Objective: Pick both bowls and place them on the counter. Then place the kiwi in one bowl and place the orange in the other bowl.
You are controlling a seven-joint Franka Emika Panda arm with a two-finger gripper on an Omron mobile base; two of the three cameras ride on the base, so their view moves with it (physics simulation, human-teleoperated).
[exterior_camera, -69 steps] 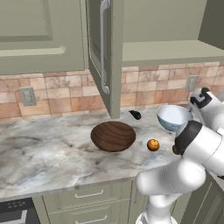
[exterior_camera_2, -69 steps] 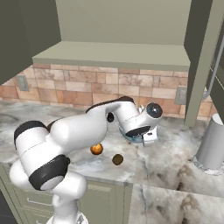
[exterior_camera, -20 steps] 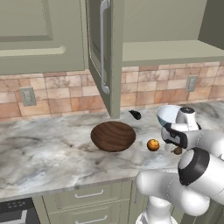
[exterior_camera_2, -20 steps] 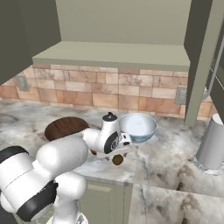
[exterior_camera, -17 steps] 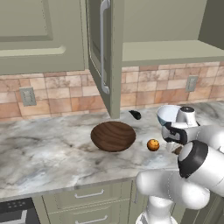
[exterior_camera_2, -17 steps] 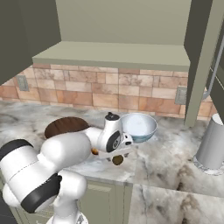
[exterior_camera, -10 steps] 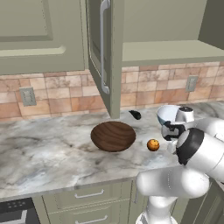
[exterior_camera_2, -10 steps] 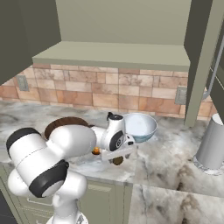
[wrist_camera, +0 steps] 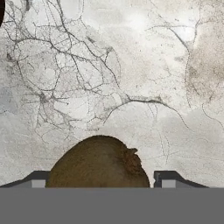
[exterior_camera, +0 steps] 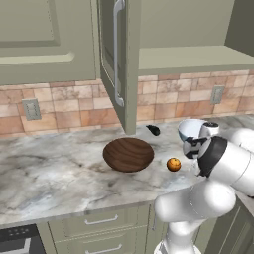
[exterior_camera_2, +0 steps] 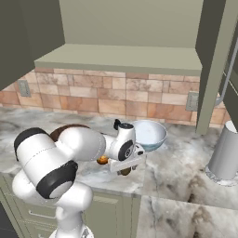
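Kiwi (wrist_camera: 99,162) — lying on the counter (wrist_camera: 131,65), set between the spread fingertips (wrist_camera: 165,178) of the gripper (exterior_camera_2: 124,168), neither seen touching it; a grasp is judged to be in preparation.

Orange (exterior_camera: 173,164) — beside the kiwi, awaiting its turn.

Brown bowl (exterior_camera: 128,154) and white bowl (exterior_camera_2: 148,134) — beyond the kiwi, already placed to receive fruit.

Sage-green wall cabinets (exterior_camera: 44,39) hang above a backsplash (exterior_camera: 168,101) of tan and pink stone tiles, with two cabinet doors (exterior_camera: 115,54) swung open. Grey outlets (exterior_camera: 31,109) sit in the tiles, and sage-green drawer fronts (exterior_camera: 94,225) with pale handles run below the tabletop
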